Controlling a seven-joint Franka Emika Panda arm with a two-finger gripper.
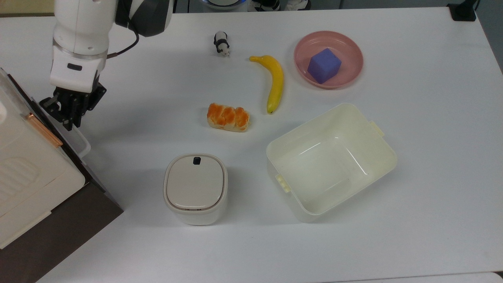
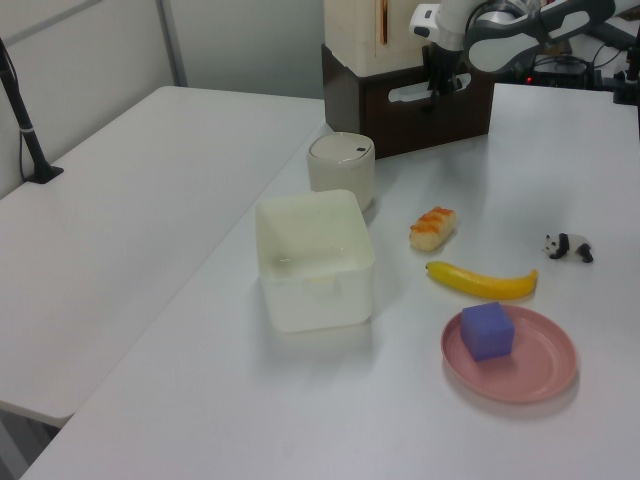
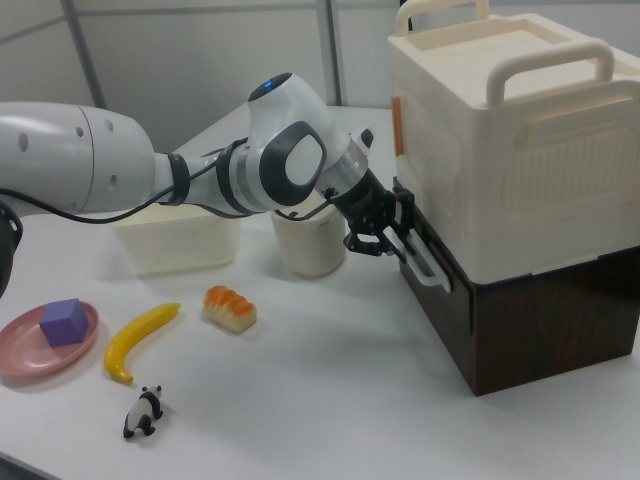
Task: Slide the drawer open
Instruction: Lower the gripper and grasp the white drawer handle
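Dark-fronted drawer [image 3: 480, 330] shut under the white appliance [image 3: 510, 140] at the table [image 1: 412, 177] edge, gripper [image 3: 392, 238] clamped on the drawer's white handle [image 3: 428, 268], bread loaf [image 1: 228, 117] mid-table, cream tub [image 1: 330, 161] near the front edge.

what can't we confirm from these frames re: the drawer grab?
- Drawer inside: hidden behind its dark front, right view.
- Contact between gripper and handle: top view, the gripper covers the handle's upper end.
- Handle in left view: too small, arm in front.
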